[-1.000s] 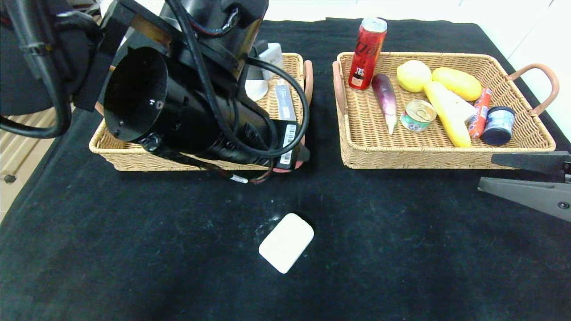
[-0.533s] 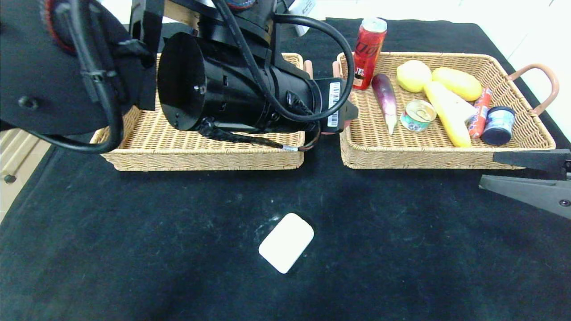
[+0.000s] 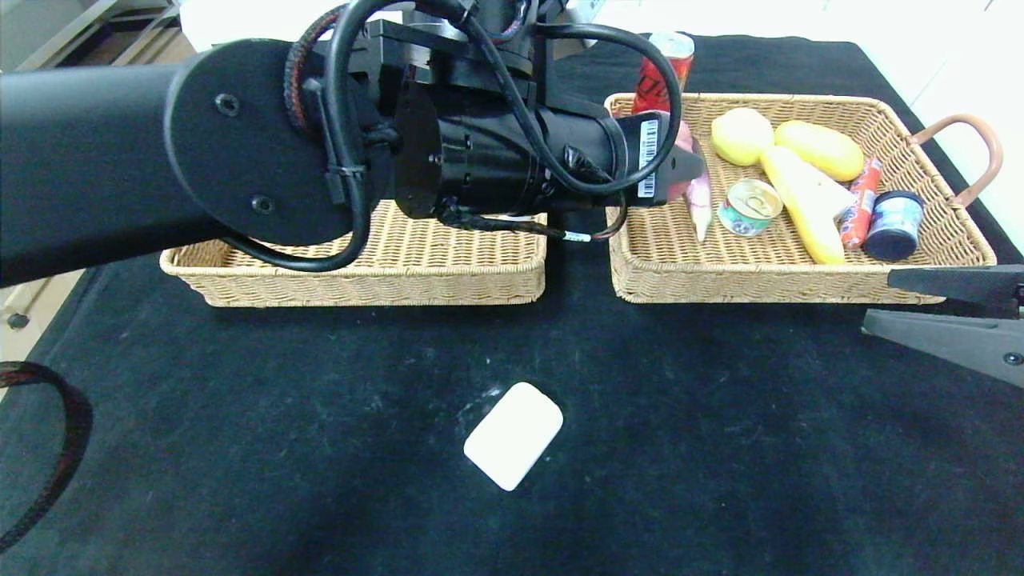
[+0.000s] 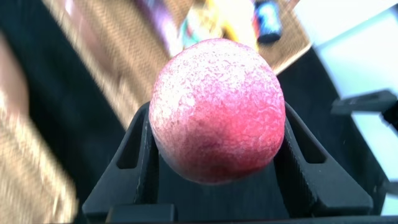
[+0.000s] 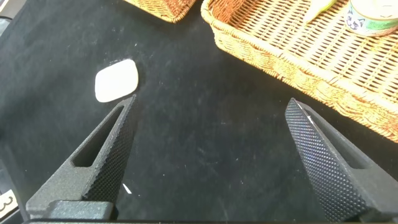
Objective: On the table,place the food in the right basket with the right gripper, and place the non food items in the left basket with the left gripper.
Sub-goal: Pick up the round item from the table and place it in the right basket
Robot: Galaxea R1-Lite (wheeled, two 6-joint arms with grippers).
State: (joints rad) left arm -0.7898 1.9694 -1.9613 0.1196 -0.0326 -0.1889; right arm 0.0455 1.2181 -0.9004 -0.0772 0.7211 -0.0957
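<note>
My left gripper [image 3: 680,164] is shut on a round pink-red fruit [image 4: 217,109], which fills the space between the jaws. It hangs above the near-left corner of the right basket [image 3: 800,282]; a bit of the fruit [image 3: 686,138] shows past the wrist. The left arm crosses over the left basket [image 3: 368,282] and hides what lies in it. My right gripper [image 3: 874,304] is open and empty, low at the right edge, just in front of the right basket. A white rounded block [image 3: 514,434] lies on the black cloth at centre front and shows in the right wrist view [image 5: 116,79].
The right basket holds a red can [image 3: 670,56], an eggplant [image 3: 701,204], a tin [image 3: 750,206], yellow produce [image 3: 820,148], a sausage [image 3: 862,200] and a blue jar [image 3: 894,224]. A cable loop [image 3: 56,448] hangs at the left front.
My left arm has swung to the right, from over the left basket to over the right basket's left side, carrying the fruit. The right gripper and the white block have not moved.
</note>
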